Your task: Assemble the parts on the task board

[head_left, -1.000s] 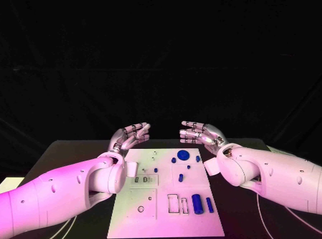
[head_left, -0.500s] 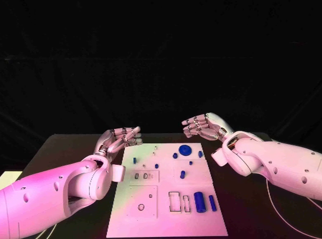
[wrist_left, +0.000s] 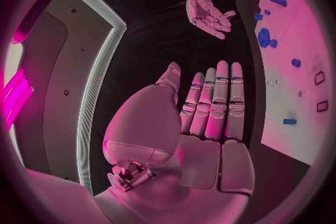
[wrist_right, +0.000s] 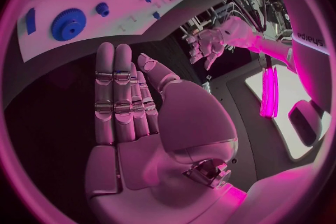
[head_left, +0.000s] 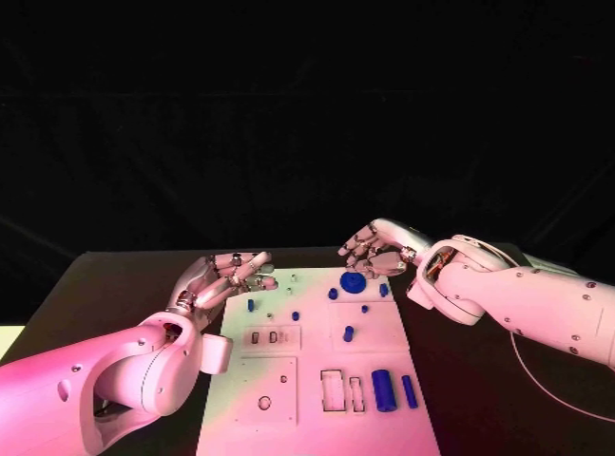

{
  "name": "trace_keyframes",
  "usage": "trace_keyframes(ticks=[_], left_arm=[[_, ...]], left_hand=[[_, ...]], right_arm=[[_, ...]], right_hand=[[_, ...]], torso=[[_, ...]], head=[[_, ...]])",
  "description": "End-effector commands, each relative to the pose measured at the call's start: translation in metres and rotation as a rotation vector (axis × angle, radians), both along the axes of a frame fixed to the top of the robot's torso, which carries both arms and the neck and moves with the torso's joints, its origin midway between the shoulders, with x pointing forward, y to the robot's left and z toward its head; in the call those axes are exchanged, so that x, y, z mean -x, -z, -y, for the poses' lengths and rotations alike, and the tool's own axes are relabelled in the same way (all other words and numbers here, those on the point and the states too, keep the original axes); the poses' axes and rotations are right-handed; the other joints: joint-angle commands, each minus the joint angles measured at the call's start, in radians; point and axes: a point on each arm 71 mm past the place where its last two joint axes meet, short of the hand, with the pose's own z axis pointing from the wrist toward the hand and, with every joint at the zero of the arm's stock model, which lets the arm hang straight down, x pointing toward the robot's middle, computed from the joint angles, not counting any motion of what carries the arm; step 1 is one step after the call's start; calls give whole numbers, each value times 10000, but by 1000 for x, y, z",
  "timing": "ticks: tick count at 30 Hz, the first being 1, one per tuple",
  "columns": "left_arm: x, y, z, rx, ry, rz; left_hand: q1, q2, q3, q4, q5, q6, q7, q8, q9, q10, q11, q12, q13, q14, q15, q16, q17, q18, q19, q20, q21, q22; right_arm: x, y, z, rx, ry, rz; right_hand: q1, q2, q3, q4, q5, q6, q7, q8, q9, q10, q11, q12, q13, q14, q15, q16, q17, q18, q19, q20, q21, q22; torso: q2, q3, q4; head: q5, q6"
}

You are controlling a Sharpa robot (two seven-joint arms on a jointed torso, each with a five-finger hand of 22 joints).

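Observation:
The white task board (head_left: 307,380) lies in the middle of the table. On it are a blue gear (head_left: 353,281) near the far edge, a blue peg (head_left: 348,333) at mid-board, and two blue cylinders (head_left: 383,389) at the near right. My left hand (head_left: 232,275) hovers at the board's far left corner, holding nothing, its fingers loosely bent. My right hand (head_left: 378,252) hangs just beyond the gear and is empty too. In the left wrist view my left hand (wrist_left: 203,123) shows straight fingers and a bare palm; my right hand (wrist_right: 140,117) looks the same in the right wrist view.
Small blue pieces (head_left: 250,305) dot the board's far half, and outlined slots (head_left: 332,389) sit in its near half. The black table (head_left: 115,285) extends on both sides of the board. The gear (wrist_right: 68,23) and board (wrist_right: 140,0) lie ahead of the right hand.
The head camera has tilted. Against the board, both hands have come nearer: the left to the far left corner, the right down close to the gear.

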Motion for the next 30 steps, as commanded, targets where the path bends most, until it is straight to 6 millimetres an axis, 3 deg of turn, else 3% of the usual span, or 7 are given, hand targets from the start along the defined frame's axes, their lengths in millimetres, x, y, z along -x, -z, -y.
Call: trace_keyframes(ticks=[1, 2, 5, 7, 16, 22, 30], left_arm=[[5, -5, 6, 242, 532, 28], [7, -6, 7, 285, 561, 10], [9, -10, 8, 387, 634, -7], [10, -12, 9, 445, 682, 1], [15, -19, 12, 562, 888, 46], [15, -21, 11, 567, 900, 53], [15, -21, 11, 564, 897, 50]], left_hand=[[24, -21, -44, -17, -5, 49, 17, -64, -20, 31, 31, -72, -20, 19, 8, -53, 19, 33, 75, 9, 36, -21], [18, -21, -51, -15, -5, 48, 18, -73, -23, 26, 33, -84, -24, 12, 11, -62, 22, 31, 73, 10, 30, -25], [10, -19, -60, -13, -5, 48, 19, -85, -27, 21, 37, -102, -30, 3, 14, -73, 26, 29, 71, 11, 23, -31], [5, -17, -64, -10, -5, 48, 19, -91, -29, 18, 38, -111, -32, -2, 16, -80, 29, 28, 69, 12, 19, -34], [-4, -11, -71, -6, -5, 46, 21, -101, -32, 14, 40, -124, -36, -9, 19, -89, 32, 27, 67, 13, 13, -39], [-13, -10, -79, -2, -5, 45, 24, -110, -36, 10, 43, -136, -40, -16, 22, -98, 35, 26, 64, 15, 6, -44], [-23, -6, -88, 3, -5, 45, 29, -119, -39, 8, 46, -148, -43, -21, 24, -106, 39, 25, 62, 16, 0, -48]], right_arm=[[1, 4, -5, 2956, 35, 788], [2, 3, -6, 3247, 19, 914], [3, 1, -12, 3971, -14, 1259], [3, -1, -15, 4348, -42, 1441], [4, -4, -30, 5121, -234, 1851], [2, -3, -36, 5444, -326, 1842], [-1, -1, -39, 5819, -324, 1797]], right_hand=[[-144, -83, 144, 12, 104, 130, 13, -66, 7, 97, -51, -19, 15, 519, -56, 715, 515, 110, 124, -33, 491, 291], [-208, -147, 163, 11, 75, 119, -10, -86, 2, 80, -57, -30, 10, 506, -50, 962, 691, 125, 132, -49, 624, 371], [-388, -220, 230, 64, -48, 63, -54, -113, -7, -182, -30, -61, -17, 515, -47, 1556, 1108, 119, 153, -37, 924, 550], [-496, -292, 242, 96, -189, 22, -73, -112, -8, -442, -6, -57, -19, 500, -25, 1852, 1331, 118, 146, -18, 1085, 648], [-596, -378, 280, 173, -391, 14, -104, -94, 6, -897, 45, -28, 7, 358, -6, 2403, 1754, 125, 118, 30, 1609, 965], [-595, -373, 295, 204, -416, 34, -116, -89, 10, -976, 48, -23, 12, 335, -2, 2583, 1872, 82, 169, 40, 1964, 1360], [-601, -347, 304, 248, -461, 75, -141, -76, 17, -1019, 41, -14, 16, 299, -2, 2711, 1956, 65, 161, 47, 2162, 1557]], torso=[[295, 41, 64], [362, 48, 70], [492, 58, 93], [577, 64, 145], [807, 101, 278], [891, 99, 341], [1016, 68, 361]], head=[[-111, 64], [-145, 138], [-225, 145], [-278, 156], [-283, 229], [-299, 173], [-342, 166]])
